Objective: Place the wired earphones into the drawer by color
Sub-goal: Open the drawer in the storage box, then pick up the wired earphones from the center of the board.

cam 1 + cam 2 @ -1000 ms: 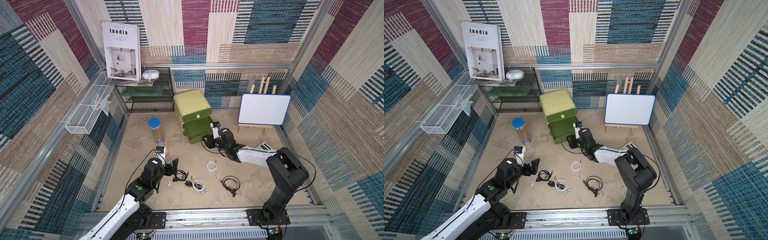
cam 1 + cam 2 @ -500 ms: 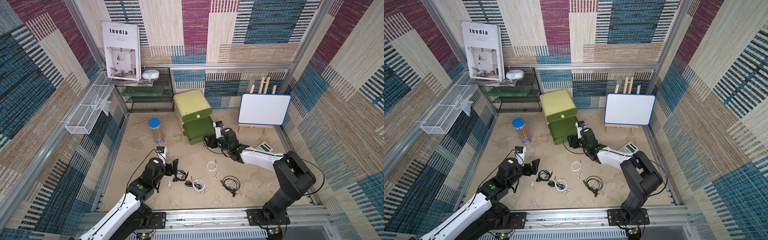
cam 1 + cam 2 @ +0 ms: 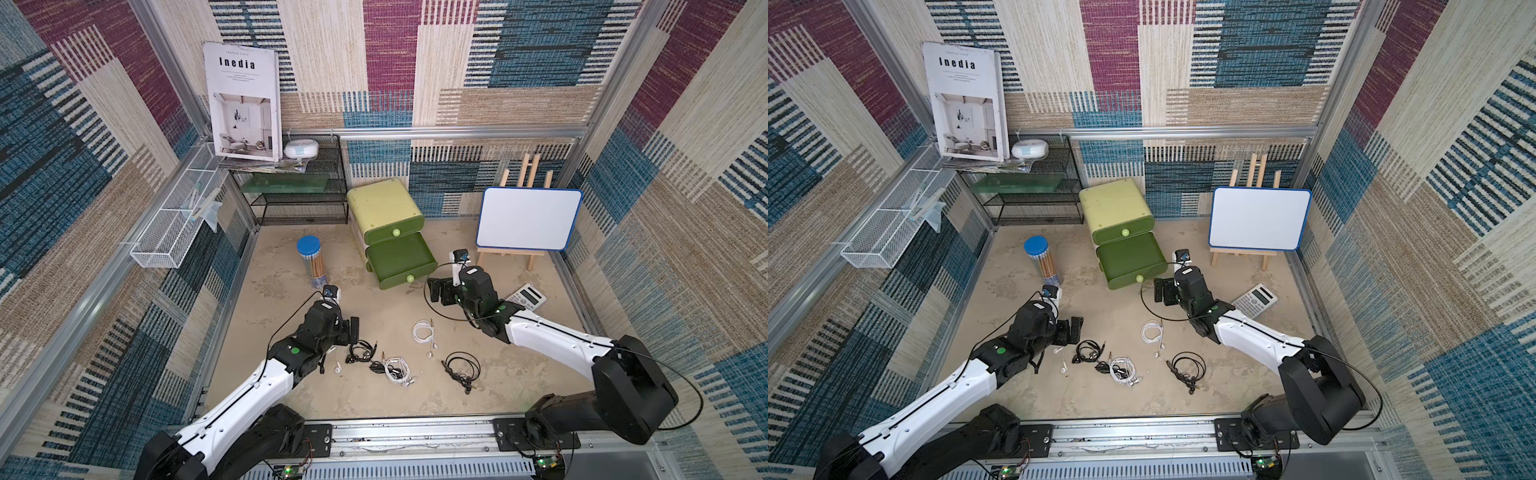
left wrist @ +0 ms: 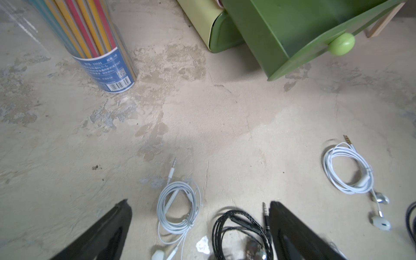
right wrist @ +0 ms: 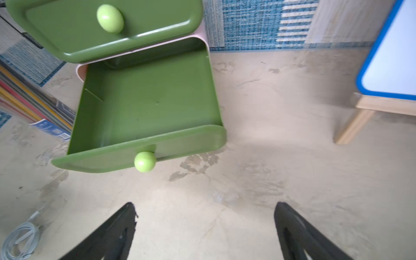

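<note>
- Two drawers in the green cabinet [image 3: 384, 208]: the upper drawer [image 3: 392, 232] is shut and the lower drawer [image 5: 144, 105] is out and bare inside, so I judge no sorting is done yet.
- Whiteboard [image 3: 528, 218] stands beside the cabinet, clear of the route.
- Right gripper [image 5: 204, 203], fingers spread and empty, hangs just before the lower drawer's knob [image 5: 144, 161].
- Left gripper [image 4: 199, 201], fingers spread, hovers over a white earphone coil [image 4: 177, 207] and a black earphone bundle [image 4: 238, 225].
- Pencil tube [image 3: 311, 259] and calculator [image 3: 528, 296] sit aside.
- More earphones lie on the tabletop [image 3: 374, 307]: a second white coil [image 3: 423, 331], a black loop [image 3: 462, 365], and a black-and-white tangle [image 3: 392, 368] that likely needs separating.
</note>
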You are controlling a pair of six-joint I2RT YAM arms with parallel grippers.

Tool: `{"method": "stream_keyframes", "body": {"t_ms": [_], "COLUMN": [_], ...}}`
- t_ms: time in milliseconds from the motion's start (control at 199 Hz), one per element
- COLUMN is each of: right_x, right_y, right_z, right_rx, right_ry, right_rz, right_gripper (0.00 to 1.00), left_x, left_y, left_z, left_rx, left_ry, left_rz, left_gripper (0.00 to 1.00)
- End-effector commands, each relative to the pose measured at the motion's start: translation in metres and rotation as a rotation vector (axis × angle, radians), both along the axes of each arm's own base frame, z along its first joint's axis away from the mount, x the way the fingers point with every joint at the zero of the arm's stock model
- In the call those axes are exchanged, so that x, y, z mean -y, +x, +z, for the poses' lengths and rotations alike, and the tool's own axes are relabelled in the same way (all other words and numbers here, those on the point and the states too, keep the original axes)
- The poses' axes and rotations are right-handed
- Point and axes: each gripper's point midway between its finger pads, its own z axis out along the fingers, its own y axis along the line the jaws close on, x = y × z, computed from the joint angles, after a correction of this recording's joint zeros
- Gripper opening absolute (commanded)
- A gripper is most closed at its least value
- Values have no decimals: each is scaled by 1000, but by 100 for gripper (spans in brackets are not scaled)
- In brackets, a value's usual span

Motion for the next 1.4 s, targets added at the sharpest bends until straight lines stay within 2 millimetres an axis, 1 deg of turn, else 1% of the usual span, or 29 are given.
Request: {"method": "stream_keyframes", "body": {"t_ms": [0, 55, 105, 211, 406, 476, 657, 767, 968, 1188, 1394], "right_x": [24, 26, 37, 49, 57, 60, 66, 70, 72, 73, 74], "right_y": [-7, -13, -17, -24, -31, -32, -31, -31, -31, -31, -31], "right_z": [2, 9, 11, 13, 7, 3, 3, 3, 3, 2, 3], "right_rx": [41, 99, 118, 128, 127, 119, 122, 125, 129, 127, 131], "right_ry": [-64, -99, -97, -105, -120, -132, -127, -127, -127, -131, -129], "right_rz": [-65, -21, -66, -97, -110, -124, -166, -185, -201, -206, -207], "right_gripper": [99, 99, 99, 99, 99, 99, 99, 99, 99, 99, 99], "left_x": [2, 1, 2, 5, 14, 12, 14, 13, 17, 20, 18], "left_y": [-8, -9, -10, -11, -12, -13, -13, -12, -10, -4, -4], "left_z": [-9, -12, -15, -22, -37, -43, -56, -65, -83, -91, -98], "left_rx": [-88, -119, -143, -193, -289, -324, -374, -408, -453, -460, -487], "left_ry": [3, 16, 28, 54, 117, 164, 186, 199, 190, 189, 168], "left_rz": [0, 8, 13, 18, -10, -10, -17, 13, 32, 40, 68], "left_gripper": [99, 99, 99, 100, 96, 94, 85, 84, 77, 67, 54]}}
